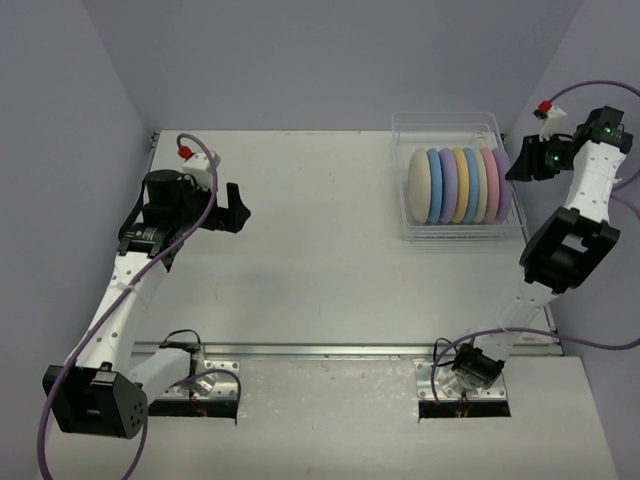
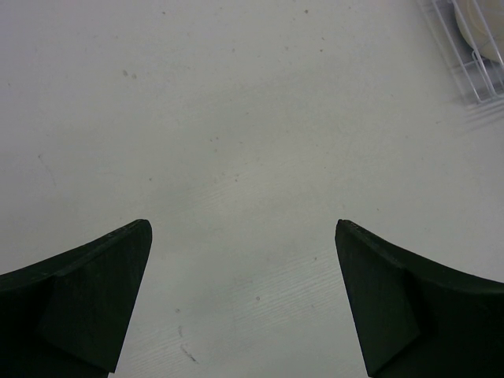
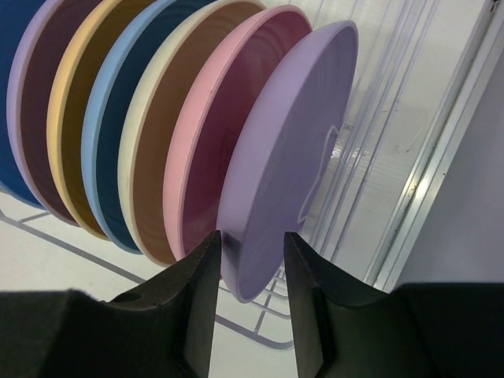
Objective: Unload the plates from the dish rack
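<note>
Your right gripper (image 3: 252, 272) straddles the end lavender plate (image 3: 291, 142) inside the dish rack (image 1: 448, 118), jaws narrow, grip unclear. Your left gripper (image 2: 244, 276) gapes wide, well apart from it. No plates (image 1: 458, 185) are unloaded yet.

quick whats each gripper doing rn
left gripper: open, holding nothing
right gripper: straddles the rim of the round matte lavender plate at the row's end; cannot tell if clamped
</note>
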Motion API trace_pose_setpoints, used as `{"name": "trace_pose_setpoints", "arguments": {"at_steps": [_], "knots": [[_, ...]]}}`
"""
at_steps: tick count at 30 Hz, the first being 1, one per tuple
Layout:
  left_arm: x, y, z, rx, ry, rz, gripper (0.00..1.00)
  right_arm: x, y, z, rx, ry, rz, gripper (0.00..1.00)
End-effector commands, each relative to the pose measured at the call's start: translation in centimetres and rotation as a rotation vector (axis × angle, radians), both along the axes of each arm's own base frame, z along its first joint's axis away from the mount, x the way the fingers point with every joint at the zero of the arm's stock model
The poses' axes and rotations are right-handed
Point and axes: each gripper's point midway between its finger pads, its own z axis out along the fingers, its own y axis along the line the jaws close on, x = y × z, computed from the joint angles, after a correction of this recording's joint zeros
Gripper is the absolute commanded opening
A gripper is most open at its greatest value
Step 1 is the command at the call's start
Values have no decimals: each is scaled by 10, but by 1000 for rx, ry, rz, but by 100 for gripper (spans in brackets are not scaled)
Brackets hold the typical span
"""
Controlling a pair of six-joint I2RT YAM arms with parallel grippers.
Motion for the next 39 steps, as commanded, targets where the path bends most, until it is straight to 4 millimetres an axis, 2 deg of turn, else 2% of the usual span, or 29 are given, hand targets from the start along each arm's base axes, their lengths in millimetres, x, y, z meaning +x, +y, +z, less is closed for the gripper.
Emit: {"name": "trace_pose_setpoints", "arguments": {"at_steps": [1,8,12,17,23,33,37,39], "knots": [[9,0,18,-7,-67,-7,100,4,5,-3,39,-7,41,34],[9,-2,17,-12,-60,-12,100,-1,17,-12,96,15,103,27],[9,-2,16,-12,-57,-12,100,-7,26,-10,131,20,140,17],[10,-1,15,-11,-57,-9,100,-8,28,-2,132,4,152,13],[10,0,15,-11,-53,-2,100,-11,32,24,127,-44,169,0],[10,0,13,-10,-50,0,100,-18,55,79,208,-147,182,0],[10,2,14,-7,-52,10,100,-20,55,95,184,-181,169,0],[11,2,14,-5,-54,13,100,-22,54,112,138,-224,163,0]]}}
